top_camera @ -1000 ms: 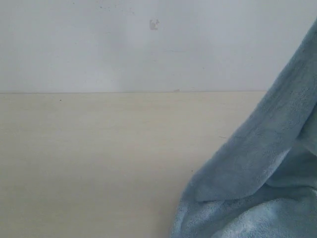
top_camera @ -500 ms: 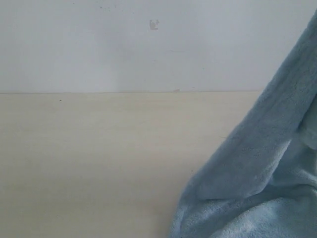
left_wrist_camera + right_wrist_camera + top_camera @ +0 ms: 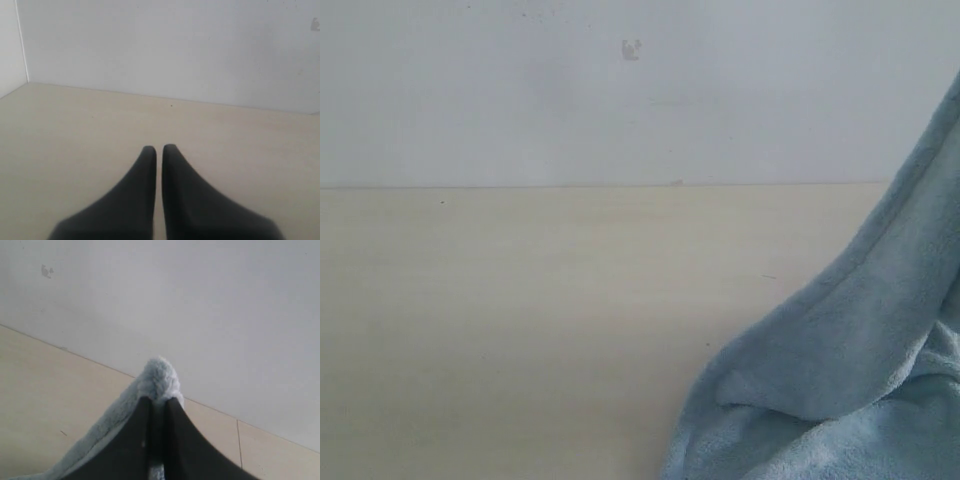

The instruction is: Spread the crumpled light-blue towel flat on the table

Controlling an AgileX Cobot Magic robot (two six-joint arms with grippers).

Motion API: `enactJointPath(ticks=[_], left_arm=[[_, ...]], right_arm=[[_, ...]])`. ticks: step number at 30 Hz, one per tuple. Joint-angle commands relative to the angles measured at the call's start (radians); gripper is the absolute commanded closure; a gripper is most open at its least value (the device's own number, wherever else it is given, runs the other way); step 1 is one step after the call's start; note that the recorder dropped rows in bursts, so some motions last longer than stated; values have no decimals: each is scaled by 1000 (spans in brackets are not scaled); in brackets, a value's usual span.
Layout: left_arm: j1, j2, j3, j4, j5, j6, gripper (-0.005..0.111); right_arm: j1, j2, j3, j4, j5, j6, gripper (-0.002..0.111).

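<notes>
Counter (image 3: 520,330) carrying towel (image 3: 860,340) at right side, lower folds bunching there. Raised edge swinging rightward since a moment ago: you're drawing it out, not yet flat. Your right claw (image 3: 159,402) clamping towel fold aloft; left claw (image 3: 159,150) resting together, empty.

Back wall (image 3: 620,100): plain, pale grey-white, matte, filling the upper part of the exterior view. A small dark chipped mark (image 3: 631,49) sits high on it, near the middle; the same mark shows in both wrist views. Faint specks (image 3: 525,14) lie close to the top edge. The wall meets the cream-beige surface (image 3: 500,320) along a straight horizontal line.

Left wrist view: a side wall (image 3: 9,45) joins the back wall at a vertical corner (image 3: 21,45); the side wall is slightly brighter.

Right wrist view: a thin joint line (image 3: 239,437) crosses the surface toward the wall.

Light is soft, even and diffuse. The surface has a faint grain, with one tiny dark speck (image 3: 442,202) near the wall line.
</notes>
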Motion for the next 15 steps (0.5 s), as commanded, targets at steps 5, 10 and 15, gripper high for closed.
enactJointPath(ticks=[5, 10, 15], left_arm=[[-4, -3, 4, -54, -84, -18, 103], [-4, -3, 4, -338, -115, -153, 103], [-4, -3, 4, -488, -93, -153, 103]], right_arm=[[1, -3, 3, 36, 10, -7, 108], [1, -3, 3, 45, 11, -26, 108], [1, -3, 3, 49, 17, -26, 108]])
